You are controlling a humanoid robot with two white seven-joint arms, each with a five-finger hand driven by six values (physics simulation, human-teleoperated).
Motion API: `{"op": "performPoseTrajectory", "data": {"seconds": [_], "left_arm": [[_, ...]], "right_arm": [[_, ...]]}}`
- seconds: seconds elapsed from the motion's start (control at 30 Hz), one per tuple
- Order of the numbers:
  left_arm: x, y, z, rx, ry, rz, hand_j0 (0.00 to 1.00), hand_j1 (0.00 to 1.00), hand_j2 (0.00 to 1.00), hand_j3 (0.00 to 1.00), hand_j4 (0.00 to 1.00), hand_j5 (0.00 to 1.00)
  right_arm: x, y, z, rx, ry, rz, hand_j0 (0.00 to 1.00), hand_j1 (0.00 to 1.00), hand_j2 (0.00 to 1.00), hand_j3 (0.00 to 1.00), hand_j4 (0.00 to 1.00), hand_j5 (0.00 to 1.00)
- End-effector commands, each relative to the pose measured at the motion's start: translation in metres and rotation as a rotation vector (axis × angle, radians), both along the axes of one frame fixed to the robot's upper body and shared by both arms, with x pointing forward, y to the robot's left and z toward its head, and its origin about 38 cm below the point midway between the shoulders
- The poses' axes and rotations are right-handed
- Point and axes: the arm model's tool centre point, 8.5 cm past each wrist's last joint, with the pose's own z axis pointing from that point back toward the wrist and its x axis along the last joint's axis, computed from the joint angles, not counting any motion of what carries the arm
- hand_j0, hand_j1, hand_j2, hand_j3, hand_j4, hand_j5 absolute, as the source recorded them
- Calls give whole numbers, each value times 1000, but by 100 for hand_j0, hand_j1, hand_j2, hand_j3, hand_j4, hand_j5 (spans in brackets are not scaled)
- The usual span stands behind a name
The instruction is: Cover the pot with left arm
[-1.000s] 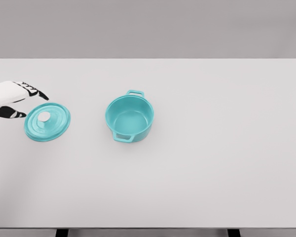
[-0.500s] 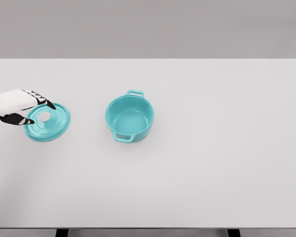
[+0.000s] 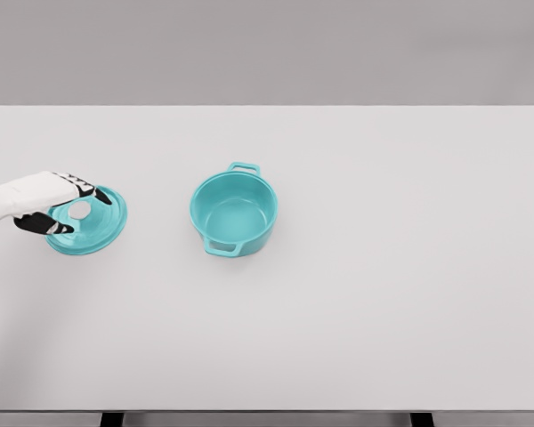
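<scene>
A teal pot (image 3: 234, 213) with two handles stands uncovered near the middle of the white table (image 3: 383, 267). Its matching teal lid (image 3: 93, 224) lies flat to the left, with a pale knob (image 3: 79, 211) on top. My left hand (image 3: 71, 209) reaches in from the left edge and hovers over the lid's left part. Its fingers are spread, with the thumb below the knob and the other fingers above it, holding nothing. The right arm is out of view.
My left hand has moved right and slightly down, from beside the lid's left rim to over the lid around its knob. The lid and pot have stayed put.
</scene>
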Motion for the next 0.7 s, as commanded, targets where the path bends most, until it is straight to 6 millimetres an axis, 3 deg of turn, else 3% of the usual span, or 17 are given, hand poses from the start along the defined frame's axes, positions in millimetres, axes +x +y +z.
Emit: {"op": "performPoseTrajectory", "data": {"seconds": [0.0, 0.67], "left_arm": [[1, -1, -6, -12, 11, 10, 78, 78, 78, 78, 78, 78], [1, 2, -7, -11, 14, 17, 73, 73, 73, 73, 73, 73]], "right_arm": [[0, 0, 0, 0, 0, 0, 100, 100, 100, 100, 100, 100], [0, 0, 0, 0, 0, 0, 100, 100, 100, 100, 100, 100]]}}
